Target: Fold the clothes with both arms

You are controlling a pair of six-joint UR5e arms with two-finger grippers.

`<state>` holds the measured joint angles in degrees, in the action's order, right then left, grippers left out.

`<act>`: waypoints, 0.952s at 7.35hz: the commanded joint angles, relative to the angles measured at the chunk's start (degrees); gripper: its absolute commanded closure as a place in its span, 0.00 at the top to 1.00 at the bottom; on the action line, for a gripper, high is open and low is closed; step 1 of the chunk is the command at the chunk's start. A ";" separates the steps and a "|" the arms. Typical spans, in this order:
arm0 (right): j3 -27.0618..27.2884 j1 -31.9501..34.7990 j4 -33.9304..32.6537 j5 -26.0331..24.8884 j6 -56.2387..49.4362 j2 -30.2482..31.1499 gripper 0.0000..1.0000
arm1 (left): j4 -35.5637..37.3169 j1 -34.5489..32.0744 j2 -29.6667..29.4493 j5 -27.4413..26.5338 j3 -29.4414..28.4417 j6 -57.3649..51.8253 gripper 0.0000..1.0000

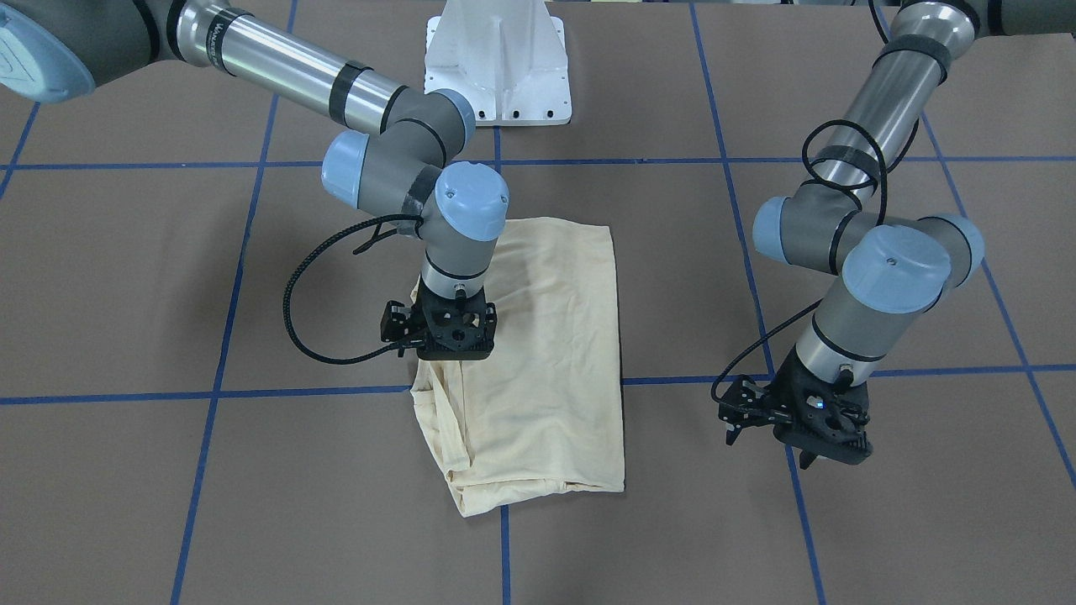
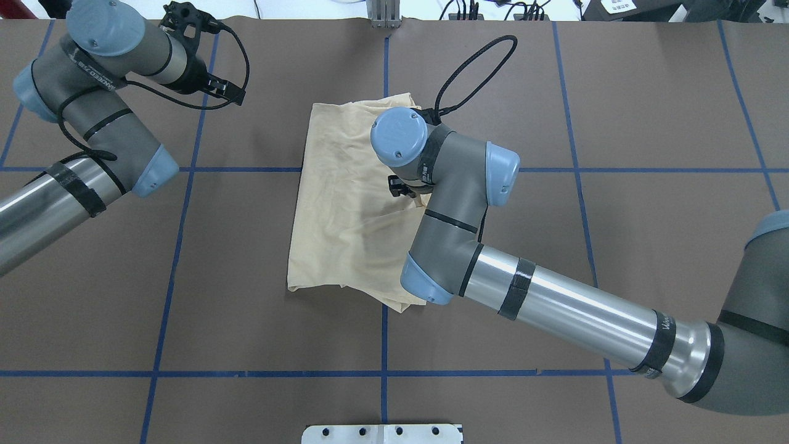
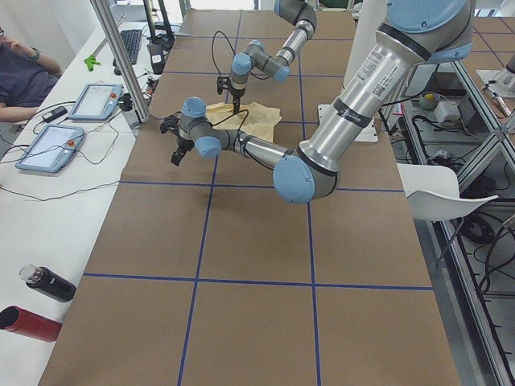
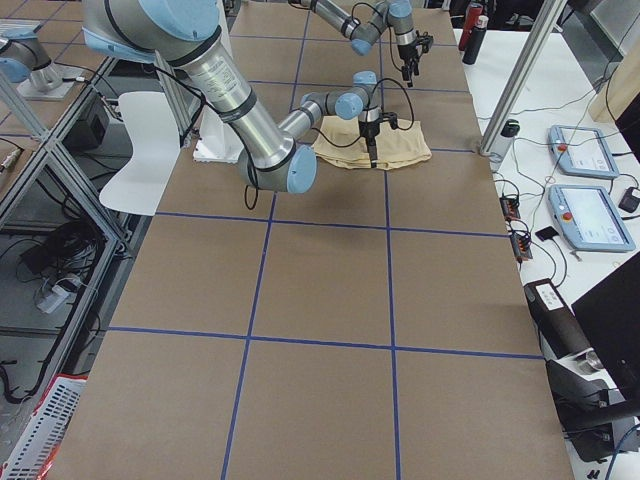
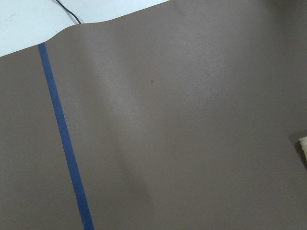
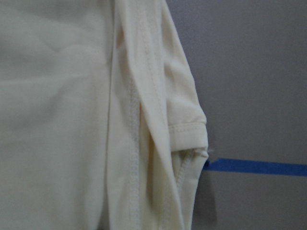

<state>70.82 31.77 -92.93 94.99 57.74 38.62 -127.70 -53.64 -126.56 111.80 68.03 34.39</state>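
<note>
T-shirt point(image 1: 555, 353) lying folded mid-table, near corner bunching.
Left gripper point(image 1: 769, 441) is hanging well aside, jaws apart, holding nothing; farther back, right gripper point(image 1: 454, 349) is pointing down at the layered edge, grip impossible to tell. Snagging one layer risks dragging the fold open.
</note>
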 commanded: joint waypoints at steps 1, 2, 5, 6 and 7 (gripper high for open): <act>0.11 1.62 -4.43 -0.07 -5.76 0.23 0.99 | 0.00 0.29 0.00 0.00 0.00 0.06 1.00; 0.28 3.02 -4.89 -0.07 -8.15 1.01 0.99 | 0.00 0.29 0.09 0.00 0.00 0.06 1.00; 0.98 5.41 -4.81 0.10 -10.98 2.77 0.99 | 0.00 0.29 0.00 0.00 0.00 0.06 1.00; 4.29 5.76 -4.72 0.10 -12.38 6.26 0.99 | 0.00 0.29 0.00 0.00 0.00 0.06 1.00; 9.55 7.33 -4.54 0.36 -14.74 10.03 0.99 | 0.00 0.29 -0.17 0.09 0.52 1.45 1.00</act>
<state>75.22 37.72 -97.63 95.16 45.35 44.50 -127.70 -53.35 -126.62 111.82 68.16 34.81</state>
